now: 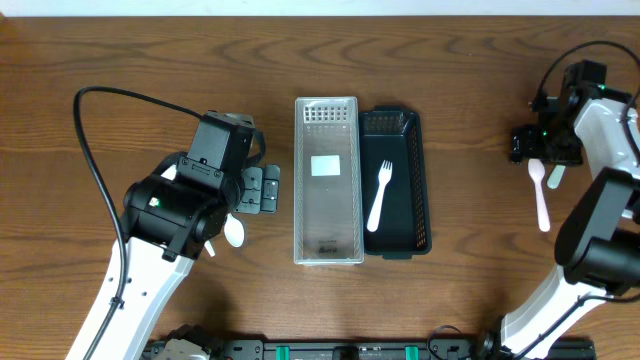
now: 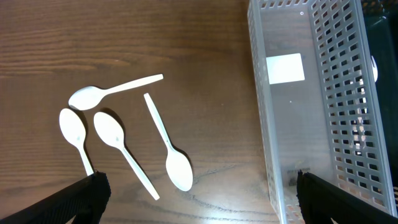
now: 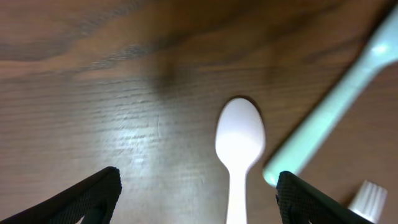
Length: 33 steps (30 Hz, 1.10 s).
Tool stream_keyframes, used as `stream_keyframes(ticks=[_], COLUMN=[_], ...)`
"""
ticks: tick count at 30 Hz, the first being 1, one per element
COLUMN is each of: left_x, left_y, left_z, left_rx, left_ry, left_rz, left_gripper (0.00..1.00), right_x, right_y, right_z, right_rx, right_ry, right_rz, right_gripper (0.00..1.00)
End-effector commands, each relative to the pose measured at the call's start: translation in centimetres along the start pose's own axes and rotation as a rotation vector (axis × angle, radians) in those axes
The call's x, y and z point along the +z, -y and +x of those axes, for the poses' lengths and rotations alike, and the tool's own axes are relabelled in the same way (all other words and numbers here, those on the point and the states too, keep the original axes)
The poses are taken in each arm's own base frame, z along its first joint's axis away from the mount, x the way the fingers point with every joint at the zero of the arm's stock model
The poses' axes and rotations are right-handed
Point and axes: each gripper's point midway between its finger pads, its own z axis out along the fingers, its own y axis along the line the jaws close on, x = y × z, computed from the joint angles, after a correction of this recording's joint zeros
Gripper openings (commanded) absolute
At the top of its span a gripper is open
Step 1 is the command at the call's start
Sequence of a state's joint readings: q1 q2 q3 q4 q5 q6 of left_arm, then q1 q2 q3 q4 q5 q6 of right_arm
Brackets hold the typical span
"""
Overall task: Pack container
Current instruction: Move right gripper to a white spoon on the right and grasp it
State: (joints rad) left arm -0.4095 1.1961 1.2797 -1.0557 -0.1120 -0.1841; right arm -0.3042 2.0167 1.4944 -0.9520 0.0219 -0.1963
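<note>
My right gripper [image 3: 198,186] hangs over the white plastic spoon [image 3: 240,140] on the wooden counter [image 3: 93,93], fingers apart either side, not touching. My left gripper [image 2: 202,186], spread wide, hovers above four white plastic spoons [image 2: 112,130] beside the clear perforated container [image 2: 311,93].
</note>
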Motion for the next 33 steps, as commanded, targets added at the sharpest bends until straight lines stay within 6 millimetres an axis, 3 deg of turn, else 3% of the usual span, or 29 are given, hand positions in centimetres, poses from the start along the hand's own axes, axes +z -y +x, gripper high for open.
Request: stream_keyframes(ticks=[1,11,15,26,33], left_x=[0.1,0.1,0.1,0.1,0.1], left_y=[-0.3,-0.3,-0.3,-0.3,-0.3], left_z=[0.1,0.1,0.1,0.1,0.1], left_rx=[-0.009,-0.009,-0.009,-0.009,-0.009], left_ry=[-0.007,-0.007,-0.007,-0.007,-0.007], left_rz=[-0.015,-0.015,-0.015,-0.015,-0.015], left_gripper=[0.98,0.98,0.98,0.98,0.98], right_x=[1.5,3.6,4.6,4.8,4.8], right_y=[0.8,2.3,1.6,1.5,1.5], right_z=[0.4,1.1,1.3,1.2,1.1], right_rx=[-0.005,0.036,0.043,0.043,0.065], right_ry=[-0.027,-0.065,-0.078,-0.076,-0.075], right_rz=[-0.008,-0.018,-0.069,-0.071,-0.070], right_gripper=[0.83,0.82,0.82,0.81,0.62])
